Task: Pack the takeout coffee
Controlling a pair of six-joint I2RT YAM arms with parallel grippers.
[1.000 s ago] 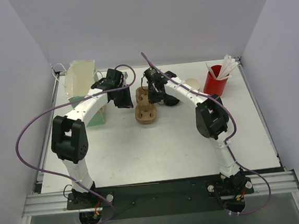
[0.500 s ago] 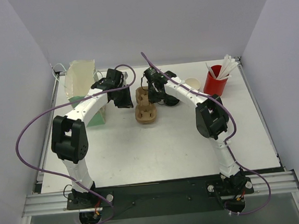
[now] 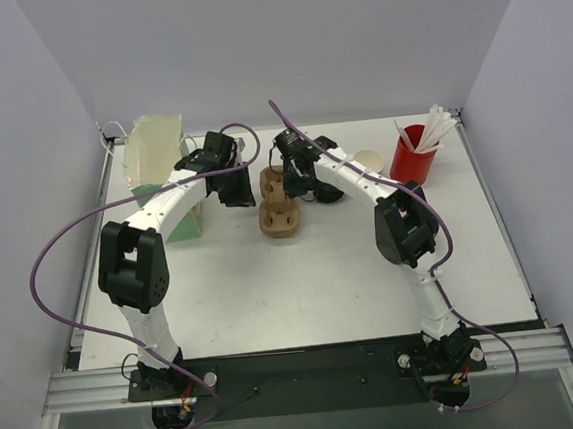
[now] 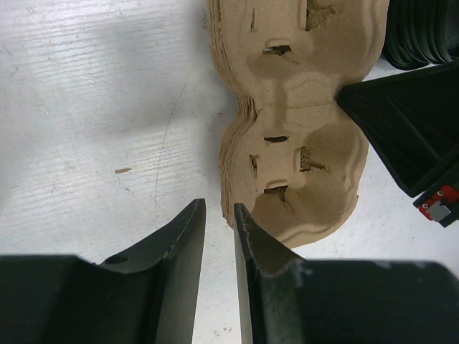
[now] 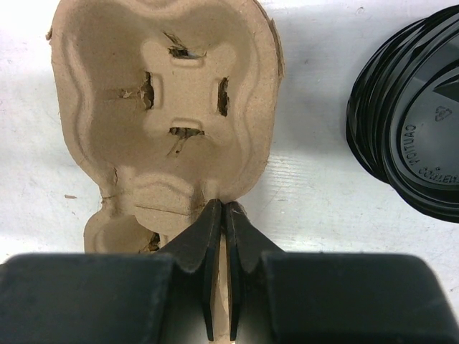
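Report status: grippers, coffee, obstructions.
Right gripper: jaws shut on the pulp carrier rim. Left gripper: jaws slightly apart, empty, beside the carrier. Lidded coffee not in view. Black lids lie clear of both.

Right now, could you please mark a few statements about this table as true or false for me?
1. The right gripper is pinched shut on the cardboard carrier at its narrow waist. True.
2. The black lids lie inside the carrier. False: they are stacked on the table beside it.
3. The left gripper has its jaws slightly apart, with bare table showing between them. True.
4. The red cup stands at the far left. False: it stands at the far right corner.
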